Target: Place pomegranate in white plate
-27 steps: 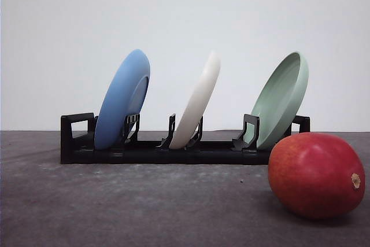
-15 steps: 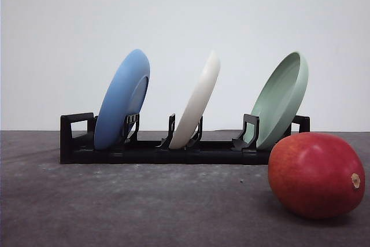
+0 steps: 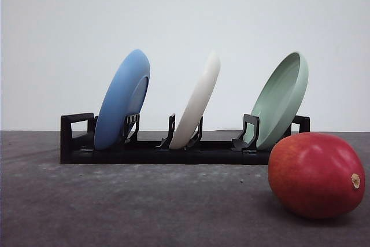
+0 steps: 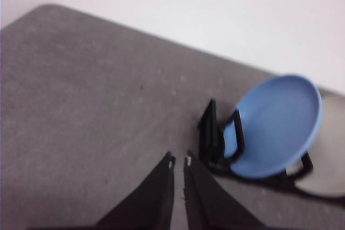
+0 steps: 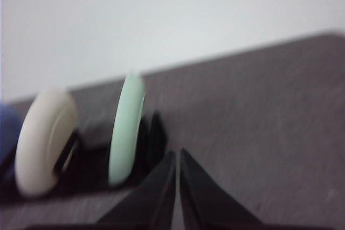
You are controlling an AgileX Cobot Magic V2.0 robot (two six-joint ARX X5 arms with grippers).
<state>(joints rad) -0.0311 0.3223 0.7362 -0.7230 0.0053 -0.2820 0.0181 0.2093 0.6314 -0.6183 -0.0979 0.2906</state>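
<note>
The red pomegranate (image 3: pixel 315 174) lies on the dark table at the front right, its small brown crown facing right. The white plate (image 3: pixel 198 102) stands on edge in the middle slot of a black rack (image 3: pixel 144 151), behind and left of the fruit. In the right wrist view the same white plate (image 5: pixel 46 141) sits beside a pale green one, blurred. My left gripper (image 4: pixel 178 161) hangs shut above bare table near the rack's blue-plate end. My right gripper (image 5: pixel 177 154) is shut too, empty, close to the green plate's end of the rack.
A blue plate (image 3: pixel 122 99) leans in the rack's left slot and a pale green plate (image 3: pixel 281 99) in its right slot, just behind the fruit. Grey tabletop (image 3: pixel 115 206) stretches in front of the rack. A plain white wall is behind.
</note>
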